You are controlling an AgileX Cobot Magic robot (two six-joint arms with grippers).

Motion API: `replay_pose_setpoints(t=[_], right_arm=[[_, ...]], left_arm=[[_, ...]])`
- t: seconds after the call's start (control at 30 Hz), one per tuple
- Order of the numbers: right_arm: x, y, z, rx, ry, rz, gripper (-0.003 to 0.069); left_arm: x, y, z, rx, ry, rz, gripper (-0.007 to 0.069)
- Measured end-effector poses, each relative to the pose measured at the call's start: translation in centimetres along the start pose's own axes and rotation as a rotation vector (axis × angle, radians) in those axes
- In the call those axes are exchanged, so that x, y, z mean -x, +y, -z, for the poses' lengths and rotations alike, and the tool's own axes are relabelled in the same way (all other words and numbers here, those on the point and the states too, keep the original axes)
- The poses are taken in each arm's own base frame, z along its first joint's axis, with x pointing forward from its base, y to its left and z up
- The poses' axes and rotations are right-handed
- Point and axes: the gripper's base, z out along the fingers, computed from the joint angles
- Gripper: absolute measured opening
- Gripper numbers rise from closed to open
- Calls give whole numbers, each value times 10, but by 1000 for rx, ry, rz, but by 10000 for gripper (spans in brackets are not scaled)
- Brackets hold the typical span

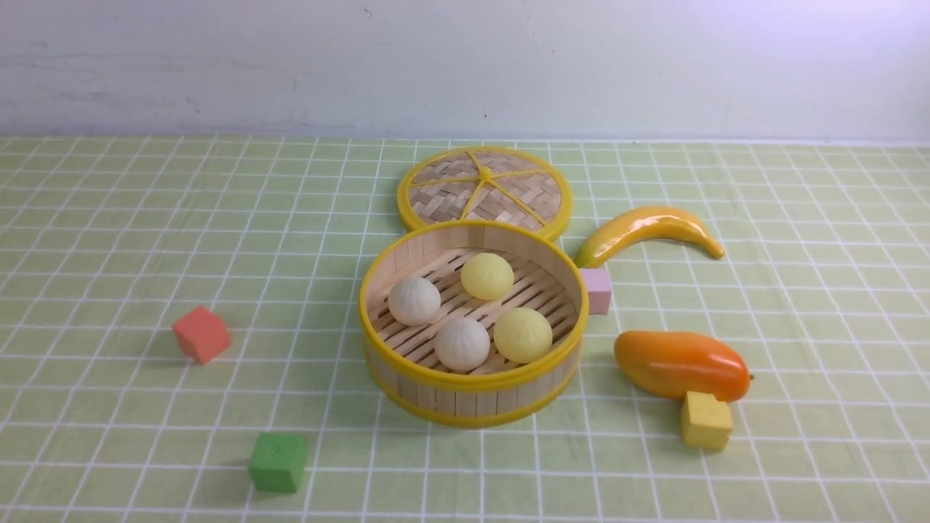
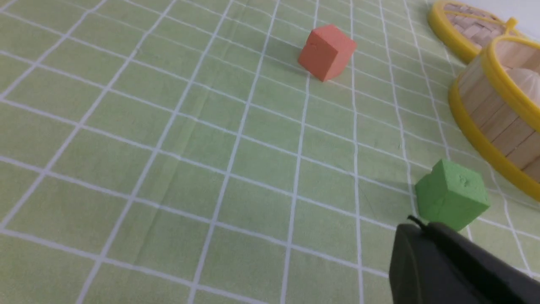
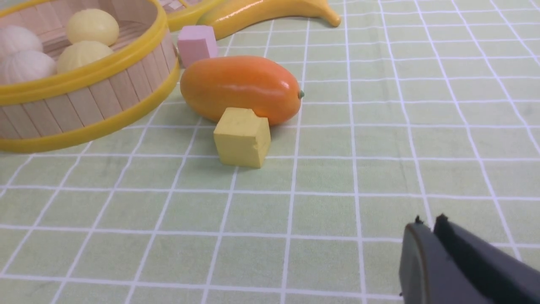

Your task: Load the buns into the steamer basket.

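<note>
While all four small round buns [image 1: 468,312], two off-white and two pale yellow, sit inside the deep round bamboo-slat steamer basket [image 1: 472,396] at the table's [image 1: 109,254] middle, my left claw [image 2: 415,223] hangs closed and empty near the green foam cube [image 2: 451,194]. My right claw [image 3: 428,223] is closed too, holding nothing, near the yellow foam cube [image 3: 242,137].

No legible text or labels anywhere.

A plain pale wall [image 1: 218,65] rises behind the green checked tablecloth [image 1: 109,240].
</note>
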Motion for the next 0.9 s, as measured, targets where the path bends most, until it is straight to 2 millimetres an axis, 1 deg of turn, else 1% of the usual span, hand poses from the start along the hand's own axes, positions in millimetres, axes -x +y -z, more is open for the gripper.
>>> replay_pose_setpoints(t=[0.3, 0.9], right_arm=[[0, 0, 0, 0, 0, 1, 48], [0, 0, 0, 1, 0, -1, 70]], left_arm=[[-1, -1, 0, -15, 6, -39, -13], [-1, -2, 0, -26, 9, -18, -13]])
